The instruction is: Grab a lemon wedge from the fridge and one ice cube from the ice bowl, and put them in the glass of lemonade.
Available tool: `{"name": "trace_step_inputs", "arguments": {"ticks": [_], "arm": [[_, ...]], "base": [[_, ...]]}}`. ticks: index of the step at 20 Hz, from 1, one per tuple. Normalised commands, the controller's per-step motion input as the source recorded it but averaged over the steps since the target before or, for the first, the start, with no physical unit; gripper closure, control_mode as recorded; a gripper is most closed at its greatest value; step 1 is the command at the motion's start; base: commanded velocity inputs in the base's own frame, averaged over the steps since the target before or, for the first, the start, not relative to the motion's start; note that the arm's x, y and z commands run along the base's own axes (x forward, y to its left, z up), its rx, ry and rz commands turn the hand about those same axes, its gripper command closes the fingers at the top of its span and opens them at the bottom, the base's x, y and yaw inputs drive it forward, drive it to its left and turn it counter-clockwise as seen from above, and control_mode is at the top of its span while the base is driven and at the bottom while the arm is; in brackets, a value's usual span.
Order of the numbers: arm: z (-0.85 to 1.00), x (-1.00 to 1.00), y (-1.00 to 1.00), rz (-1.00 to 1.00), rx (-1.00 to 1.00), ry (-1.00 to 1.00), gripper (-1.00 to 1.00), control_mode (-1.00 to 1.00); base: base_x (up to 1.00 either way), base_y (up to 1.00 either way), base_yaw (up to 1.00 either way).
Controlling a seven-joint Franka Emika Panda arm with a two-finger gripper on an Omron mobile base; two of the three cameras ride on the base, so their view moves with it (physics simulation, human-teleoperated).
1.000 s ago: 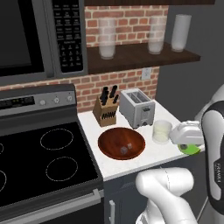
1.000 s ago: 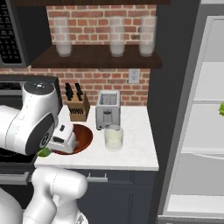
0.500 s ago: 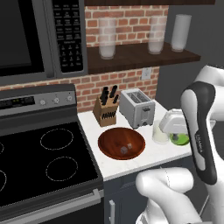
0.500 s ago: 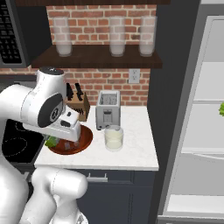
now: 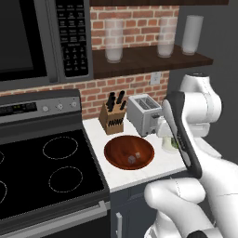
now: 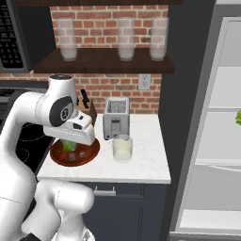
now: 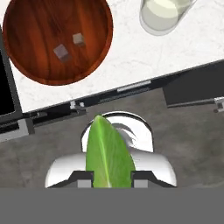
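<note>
In the hand view the gripper [image 7: 109, 178] sits at the bottom centre with its two fingertips pinched onto the lemon wedge [image 7: 109, 154], a smooth green sliver that rises between them toward the middle of the frame. Above it, in the upper left of that view, lies the ice bowl [image 7: 59, 37] on the white counter [image 7: 131, 61], with one ice cube [image 7: 78, 39] and a second ice cube [image 7: 62, 53] lying near each other, apart, on its wooden floor. The glass of lemonade [image 7: 164, 15] stands at the top right edge of the same view, cut off by the frame. From the right base view the wedge shows as a green patch [image 6: 69, 146] under the white hand, left of centre, over the near side of the bowl [image 6: 89, 153]; the glass [image 6: 122, 148] stands just right of the bowl in the middle of the frame, in front of the toaster [image 6: 116, 117] (a knife block [image 6: 88, 109] sits to the toaster's left). The fridge [image 6: 207, 141] takes up the right side of that frame, its white shelves on show. In the left base view the bowl [image 5: 129, 152] lies at centre, with the arm crossing in front of the glass to its right.
</note>
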Motion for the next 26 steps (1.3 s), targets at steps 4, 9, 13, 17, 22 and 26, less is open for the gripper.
{"name": "trace_step_inputs", "arguments": {"ticks": [4, 9, 13, 17, 22, 26], "arm": [[-0.4, 1.0, -0.36, -0.17, -0.03, 0.0, 1.0, -1.0], [0.1, 0.78, -0.61, -0.1, 0.05, 0.0, 1.0, -1.0], [0.06, 0.86, -0.55, -0.08, 0.03, 0.01, 1.0, -1.0], [-0.3, 0.84, -0.55, -0.07, 0.0, 0.0, 1.0, -1.0], [-0.37, 0.7, -0.16, -0.03, 0.0, 0.0, 1.0, -1.0], [-0.28, 0.07, -0.09, 0.0, 0.01, -0.08, 1.0, -1.0]], "base": [[0.0, 0.0, 0.0], [0.0, 0.0, 0.0], [0.0, 0.0, 0.0], [0.0, 0.0, 0.0], [0.0, 0.0, 0.0], [0.0, 0.0, 0.0]]}}
